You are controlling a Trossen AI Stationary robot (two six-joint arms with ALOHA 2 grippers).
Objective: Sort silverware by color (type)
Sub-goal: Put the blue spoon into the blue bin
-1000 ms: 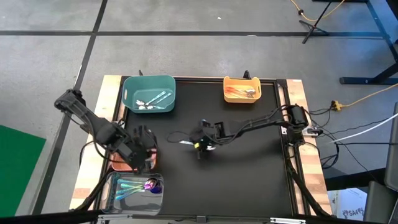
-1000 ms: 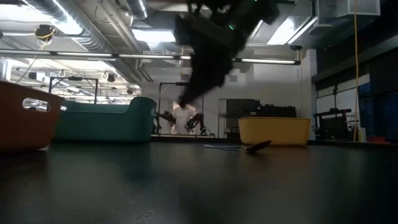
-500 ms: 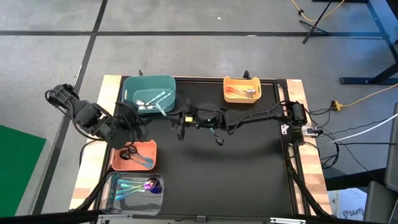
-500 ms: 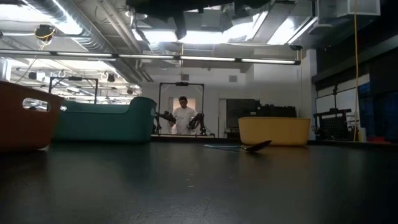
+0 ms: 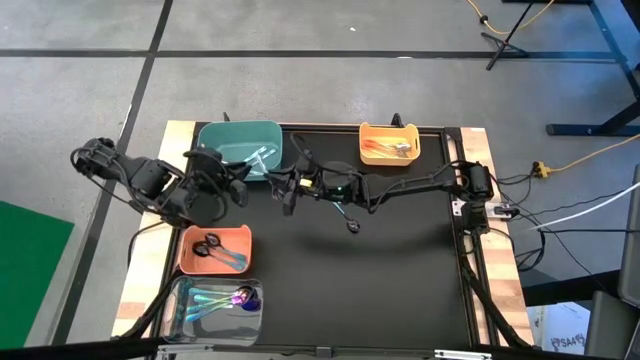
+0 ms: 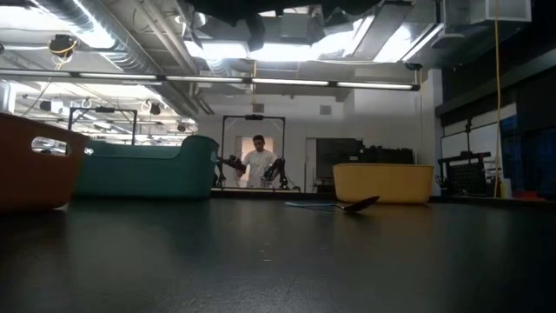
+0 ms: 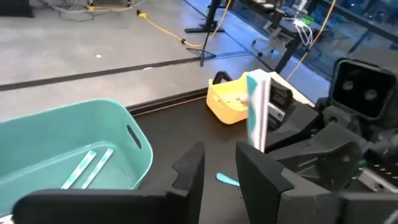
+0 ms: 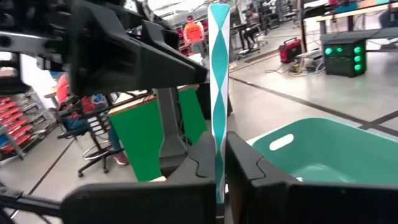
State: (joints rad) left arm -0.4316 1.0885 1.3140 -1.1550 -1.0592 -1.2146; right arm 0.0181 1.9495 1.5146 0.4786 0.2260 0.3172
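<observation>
My right gripper (image 5: 285, 188) reaches across the table and hangs beside the teal bin (image 5: 240, 150). It is shut on a teal-blue spoon with a twisted handle (image 8: 218, 74), which also shows in the left wrist view (image 7: 256, 112). My left gripper (image 7: 217, 177) is open and empty, facing it from the left, next to the same bin (image 7: 74, 155). A second teal spoon (image 5: 347, 217) lies flat on the black mat, and also shows in the low view (image 6: 352, 206). Several teal and silver spoons lie in the teal bin. My right gripper pinches the teal spoon's twisted handle (image 8: 217, 158) between its two fingers (image 8: 199, 163), near the handle's lower end. The fingers come about level from the table's right and lie across the handle. The spoon stands about upright above the fingers, clear of the table.
A yellow bin (image 5: 390, 143) with copper spoons stands at the far right. An orange-brown bin (image 5: 215, 250) with black spoons and a clear bin (image 5: 215, 300) with iridescent spoons stand at the near left. A person stands far behind the table (image 6: 258, 161).
My right gripper has gone from mid-table up and toward the far left, carrying the teal spoon to beside the teal bin. My left gripper has gone from over the orange-brown bin toward the far edge, to beside the teal bin. The spoon on the mat has stayed.
</observation>
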